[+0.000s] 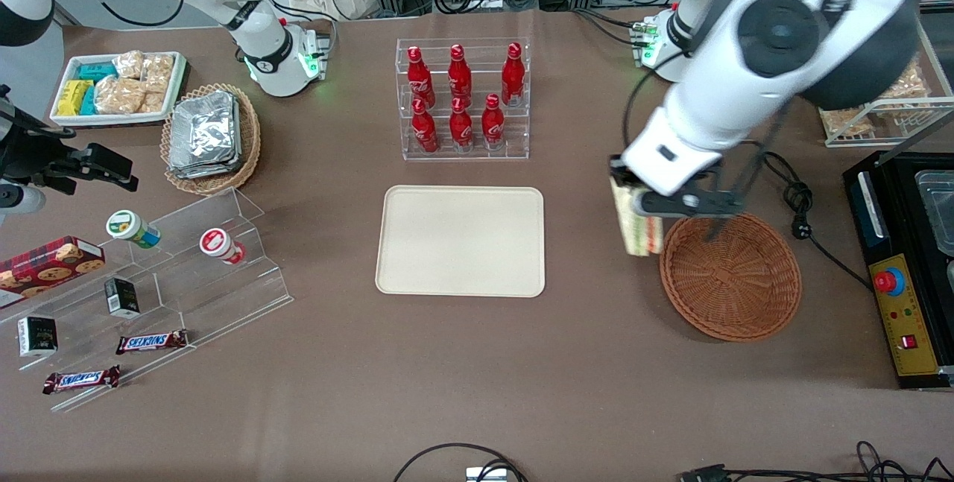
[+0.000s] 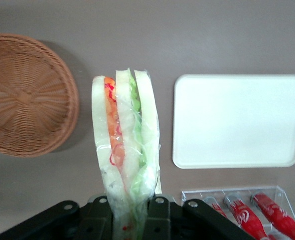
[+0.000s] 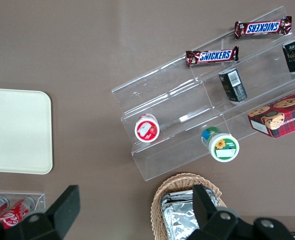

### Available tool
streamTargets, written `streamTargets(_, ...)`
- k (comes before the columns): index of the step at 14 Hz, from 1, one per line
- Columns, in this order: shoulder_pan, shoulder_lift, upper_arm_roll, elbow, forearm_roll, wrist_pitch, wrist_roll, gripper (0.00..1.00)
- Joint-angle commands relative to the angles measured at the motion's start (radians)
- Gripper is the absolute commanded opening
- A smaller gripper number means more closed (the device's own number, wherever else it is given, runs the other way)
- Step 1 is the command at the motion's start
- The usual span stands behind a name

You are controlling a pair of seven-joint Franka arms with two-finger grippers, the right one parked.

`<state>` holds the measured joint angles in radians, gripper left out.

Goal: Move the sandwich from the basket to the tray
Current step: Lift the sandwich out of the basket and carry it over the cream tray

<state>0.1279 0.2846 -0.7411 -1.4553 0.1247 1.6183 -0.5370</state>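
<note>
Gripper clenched on sandwich | held aloft between basket and tray, clear of basket rim | you still need to carry it over tray

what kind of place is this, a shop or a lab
Likely a robot lab staged as a snack shop: cola bottles on a clear rack, Snickers bars on acrylic steps, cables along the table edge. The pincer holds the sandwich between basket and tray.

The working arm's black two-finger hand is largely hidden under its white wrist. The plastic-wrapped triangular sandwich runs out of frame, apparently pinched between the fingers.
</note>
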Motion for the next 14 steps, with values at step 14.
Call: streamTargets(14, -0.307, 0.534, 0.011, 0.001, 0.489, 0.308, -0.343, 0.0)
